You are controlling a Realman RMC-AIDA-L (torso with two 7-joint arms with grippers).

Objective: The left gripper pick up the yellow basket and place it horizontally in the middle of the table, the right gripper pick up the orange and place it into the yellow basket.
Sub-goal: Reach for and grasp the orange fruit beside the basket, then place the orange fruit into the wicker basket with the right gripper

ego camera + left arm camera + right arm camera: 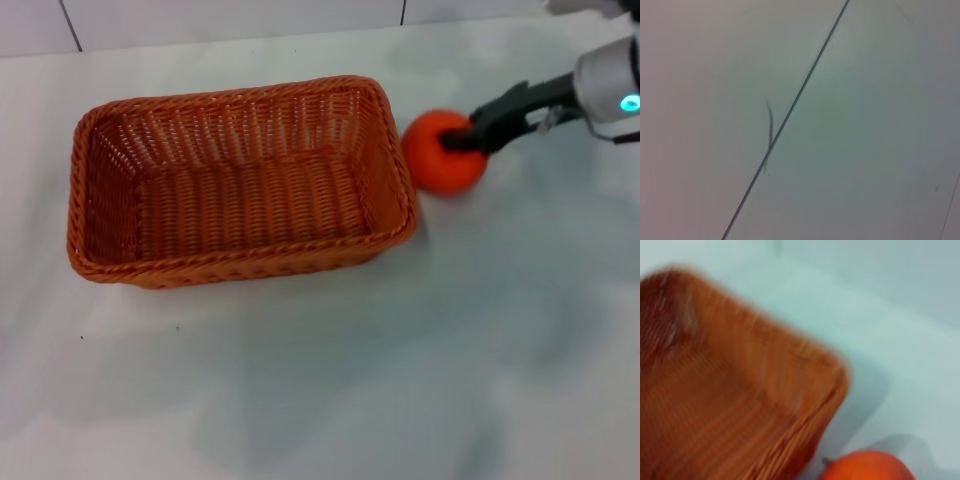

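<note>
The yellow basket (240,180), a large orange-brown woven basket, lies lengthwise near the back of the table and is empty. The orange (443,152) is just beyond its right end, close to the rim. My right gripper (468,138) reaches in from the right and is shut on the orange, holding it beside the basket. The right wrist view shows the basket's corner (740,390) and the top of the orange (867,467). My left gripper is out of view; the left wrist view shows only a pale surface with a dark seam (790,107).
The white table (400,380) spreads in front of and to the right of the basket. A wall with tile seams (70,25) runs along the back edge.
</note>
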